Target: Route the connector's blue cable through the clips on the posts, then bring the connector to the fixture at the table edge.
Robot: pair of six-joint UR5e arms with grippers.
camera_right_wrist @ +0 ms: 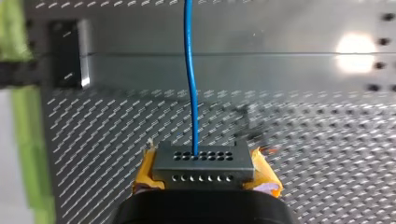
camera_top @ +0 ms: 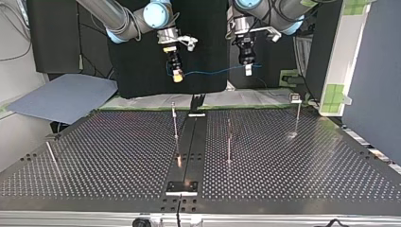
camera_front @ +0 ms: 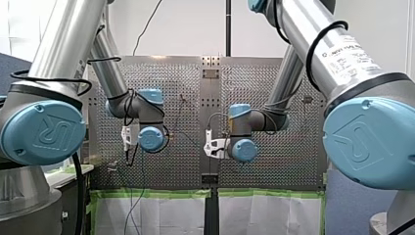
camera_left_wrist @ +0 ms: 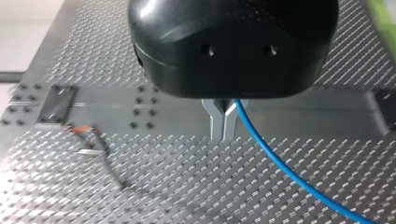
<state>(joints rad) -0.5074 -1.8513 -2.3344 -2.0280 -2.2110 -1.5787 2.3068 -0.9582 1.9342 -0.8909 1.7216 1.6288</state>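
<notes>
Routing step not yet begun | connector [camera_right_wrist: 203, 165] clamped between right gripper [camera_top: 177, 74] yellow pads | blue cable [camera_top: 213, 72] pinched in left gripper [camera_left_wrist: 223, 126], strung high above far posts [camera_top: 175, 120] | next: cable to be lowered, likely onto a post's clip.

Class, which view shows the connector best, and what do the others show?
Right wrist view: the connector sits close up, hole rows clear, between my right gripper's yellow pads. The top view shows it tiny; front and left wrist views don't show it.
</notes>
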